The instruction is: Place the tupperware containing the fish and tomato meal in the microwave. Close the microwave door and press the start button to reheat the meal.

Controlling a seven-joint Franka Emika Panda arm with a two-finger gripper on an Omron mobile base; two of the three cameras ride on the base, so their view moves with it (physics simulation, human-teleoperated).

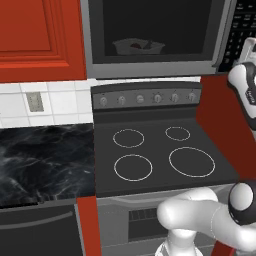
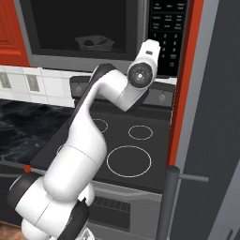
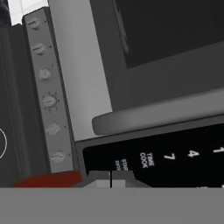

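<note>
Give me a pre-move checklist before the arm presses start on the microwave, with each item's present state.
1. Tupperware inside the microwave, seen through the window: ok.
2. Red tomato in the tupperware: ok; fish: cannot tell.
3. Microwave door shut, bar handle flush beside the keypad: ok.
4. Gripper shut for a fingertip press: ok.
5. Fingertips lined up on the start key: ok, just below it in the hand view.
6. Contact with the key: cannot tell.

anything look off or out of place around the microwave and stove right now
Nothing stands out. The tupperware sits level inside the microwave behind the closed microwave door, nothing is spilled on the stove, and the shut gripper is at the keypad.
</note>
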